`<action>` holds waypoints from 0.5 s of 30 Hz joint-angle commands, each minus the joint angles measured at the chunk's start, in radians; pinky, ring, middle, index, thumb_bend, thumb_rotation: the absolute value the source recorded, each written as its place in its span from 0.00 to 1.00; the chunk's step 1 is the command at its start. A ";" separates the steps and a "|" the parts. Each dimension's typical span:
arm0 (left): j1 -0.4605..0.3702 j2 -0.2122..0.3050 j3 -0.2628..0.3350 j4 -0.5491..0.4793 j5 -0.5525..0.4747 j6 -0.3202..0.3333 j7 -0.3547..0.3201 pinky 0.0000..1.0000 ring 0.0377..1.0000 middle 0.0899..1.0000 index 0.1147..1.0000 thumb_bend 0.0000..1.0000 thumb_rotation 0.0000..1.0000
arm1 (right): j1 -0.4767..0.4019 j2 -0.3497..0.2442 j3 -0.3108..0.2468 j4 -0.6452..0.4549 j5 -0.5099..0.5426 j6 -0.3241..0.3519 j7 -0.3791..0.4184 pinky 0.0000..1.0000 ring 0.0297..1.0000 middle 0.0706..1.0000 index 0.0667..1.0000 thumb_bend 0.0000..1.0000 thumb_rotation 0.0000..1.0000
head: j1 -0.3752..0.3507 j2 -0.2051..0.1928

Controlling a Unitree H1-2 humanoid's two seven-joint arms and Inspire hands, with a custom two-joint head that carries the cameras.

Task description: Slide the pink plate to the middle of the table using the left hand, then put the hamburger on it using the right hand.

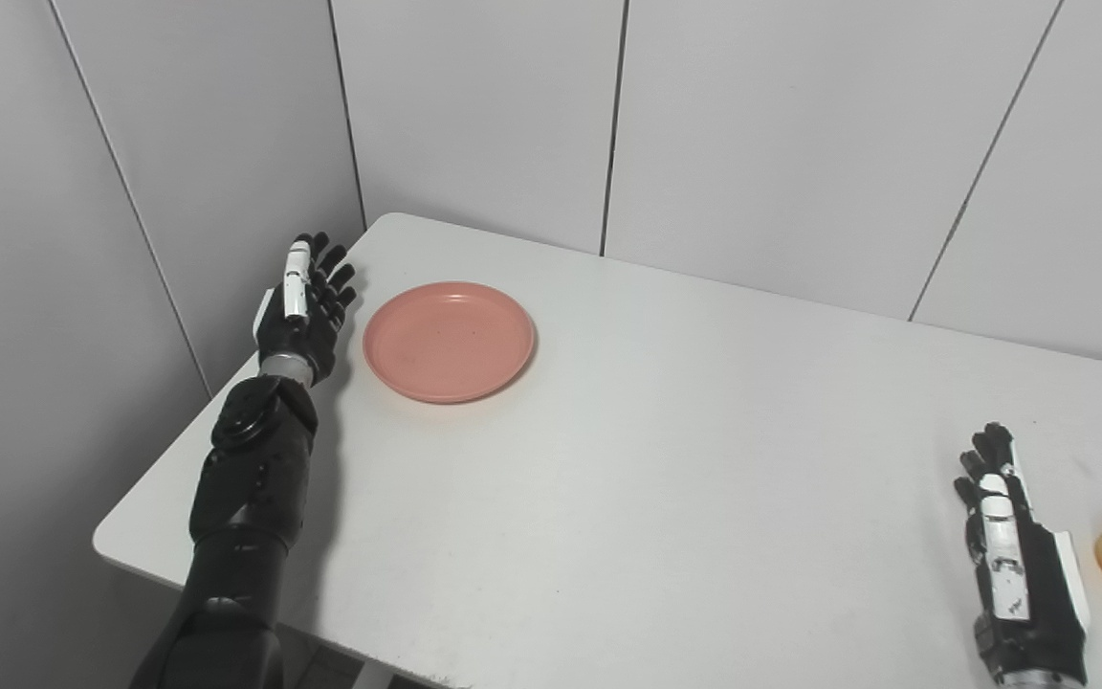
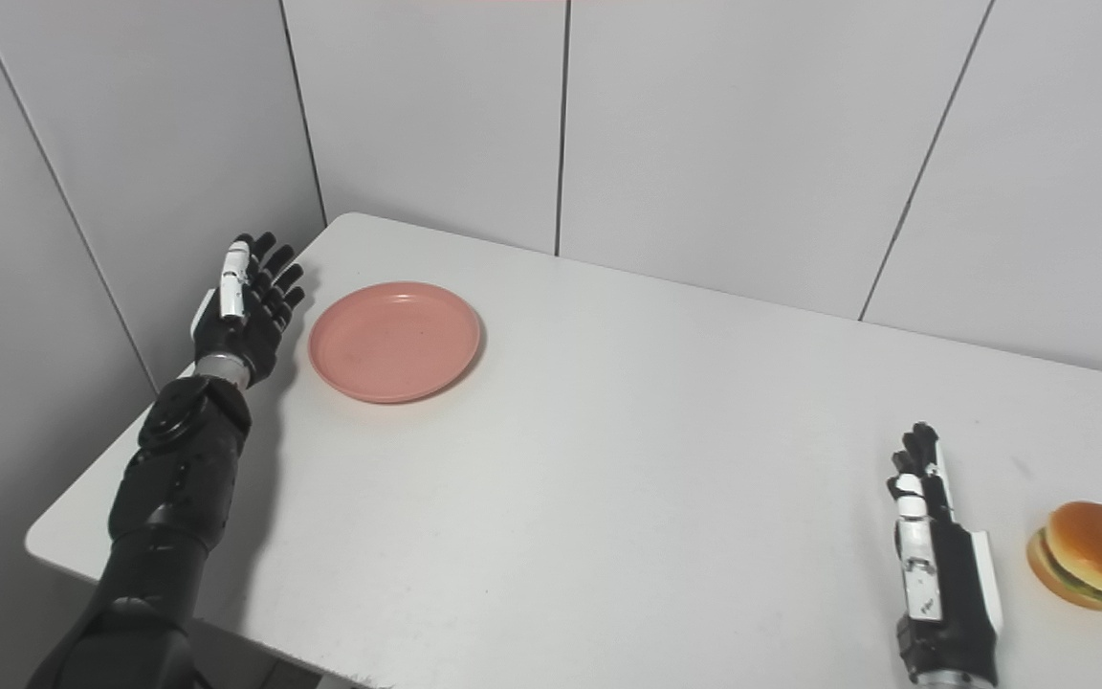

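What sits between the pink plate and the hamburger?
Nothing: only bare table between the plate and the hamburger, apart from the right hand beside the hamburger, in the right eye view.

White table [image 1: 666, 459], grey panelled wall [image 1: 474, 105]

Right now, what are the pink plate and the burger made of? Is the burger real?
The plate looks like plastic: even pink colour, smooth matte face with a soft sheen, thin raised rim. The burger is probably a plastic or rubber toy: its bun is very smooth, evenly coloured and slightly glossy, with neat layers. I cannot be sure from here.
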 commanded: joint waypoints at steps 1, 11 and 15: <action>-0.057 0.034 -0.001 -0.007 0.002 -0.048 -0.020 0.97 0.95 0.94 0.91 0.36 1.00 | 0.071 0.007 -0.001 0.048 -0.004 -0.011 -0.006 1.00 1.00 1.00 1.00 0.09 1.00 | 0.002 0.002; -0.070 0.030 -0.011 0.073 0.000 -0.067 -0.035 0.97 0.94 0.93 0.91 0.36 1.00 | 0.073 0.005 -0.002 0.038 0.007 -0.002 0.004 1.00 1.00 1.00 1.00 0.10 1.00 | 0.001 0.005; -0.068 0.025 -0.014 0.084 -0.003 -0.070 -0.044 0.96 0.93 0.92 0.90 0.36 1.00 | 0.070 0.005 -0.003 0.048 0.004 -0.021 0.002 1.00 1.00 1.00 1.00 0.09 1.00 | 0.001 0.006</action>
